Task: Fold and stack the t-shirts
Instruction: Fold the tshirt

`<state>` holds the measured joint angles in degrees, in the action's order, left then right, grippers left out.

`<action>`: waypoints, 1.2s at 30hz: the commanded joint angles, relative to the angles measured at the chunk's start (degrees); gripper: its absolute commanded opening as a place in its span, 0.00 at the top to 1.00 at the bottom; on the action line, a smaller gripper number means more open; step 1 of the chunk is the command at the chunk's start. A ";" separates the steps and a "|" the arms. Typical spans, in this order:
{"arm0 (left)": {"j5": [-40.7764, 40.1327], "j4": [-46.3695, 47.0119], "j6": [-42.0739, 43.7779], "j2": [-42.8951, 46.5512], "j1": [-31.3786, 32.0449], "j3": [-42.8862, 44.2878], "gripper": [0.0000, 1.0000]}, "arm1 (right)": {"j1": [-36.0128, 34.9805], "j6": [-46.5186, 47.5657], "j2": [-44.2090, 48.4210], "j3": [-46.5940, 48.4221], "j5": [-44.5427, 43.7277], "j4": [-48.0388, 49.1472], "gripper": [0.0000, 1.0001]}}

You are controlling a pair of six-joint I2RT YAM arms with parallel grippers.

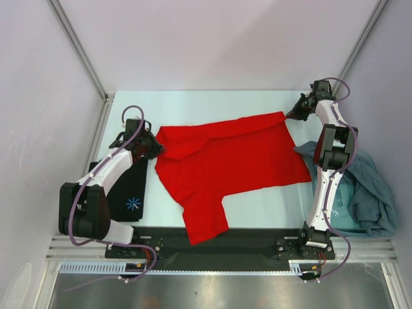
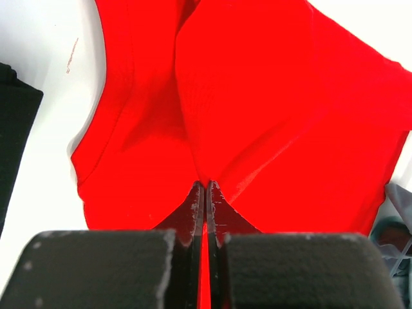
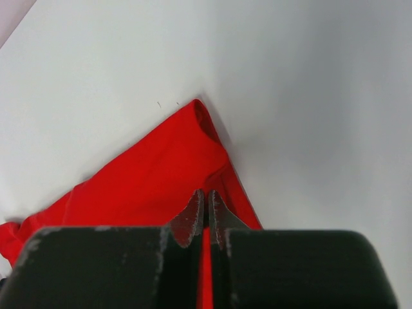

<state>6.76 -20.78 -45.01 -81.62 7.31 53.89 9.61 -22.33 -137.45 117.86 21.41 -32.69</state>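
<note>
White table (image 1: 257, 206) inside a pale-walled cell, arm bases at near edge.

Red t-shirt (image 1: 225, 161): spread across centre of table, mostly flat, one sleeve pointing toward near edge, left end bunched into creases.

Left claw (image 1: 156, 149): clamped on left end of red t-shirt, jaws pressed together with a thin strip of red cloth pinched between them.

Right claw (image 1: 291, 116): clamped on far-right corner of red t-shirt, jaws together on the cloth edge, bare table beyond.

Black t-shirt (image 1: 132, 193): folded, starburst print up, at left side of table, partly under left arm, just beside red t-shirt.

Grey-teal t-shirts (image 1: 367, 193): loose heap at right side, behind right arm, not folded.

Step in hand, as judged: straightening or first fold of red t-shirt, both ends gripped.

Next move, as judged:
- Open both grips, then close them again.
- Draw the two ends apart to take out creases at left end.
- Carry gripped edge toward near edge, both arms in step, to avoid a skewed fold.
- Release only with cloth flat on table.
</note>
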 commanded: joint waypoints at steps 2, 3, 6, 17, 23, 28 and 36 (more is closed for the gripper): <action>0.88 0.12 -0.34 1.64 -0.46 0.16 1.00 | 0.24 0.79 1.39 0.70 -0.84 -0.36 0.98; 1.14 0.12 -0.34 2.08 -0.46 0.43 1.00 | 0.24 0.88 1.39 0.79 -1.02 -0.36 0.98; 1.85 -0.67 -0.77 3.05 -0.46 1.13 1.00 | 0.33 0.88 1.30 0.96 -1.02 -0.45 0.97; 3.43 -2.51 -6.75 7.44 0.34 -3.35 1.00 | 0.50 1.41 1.30 1.14 -1.19 -0.89 0.96; 3.34 -3.13 -7.98 8.41 0.69 -4.84 1.00 | 0.50 1.32 0.87 1.23 -0.93 -0.71 0.96; 2.73 -3.04 -8.69 9.73 0.77 -5.64 1.00 | 0.50 1.67 0.60 1.49 -1.19 -0.97 0.95; 3.34 -2.34 -10.27 9.29 1.65 -8.27 1.00 | 0.41 1.41 0.42 1.32 -2.42 -2.46 0.95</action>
<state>9.50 -23.68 -54.00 -73.73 8.58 46.76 9.61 -21.78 -137.45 117.86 20.69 -33.76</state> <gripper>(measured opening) 0.009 0.053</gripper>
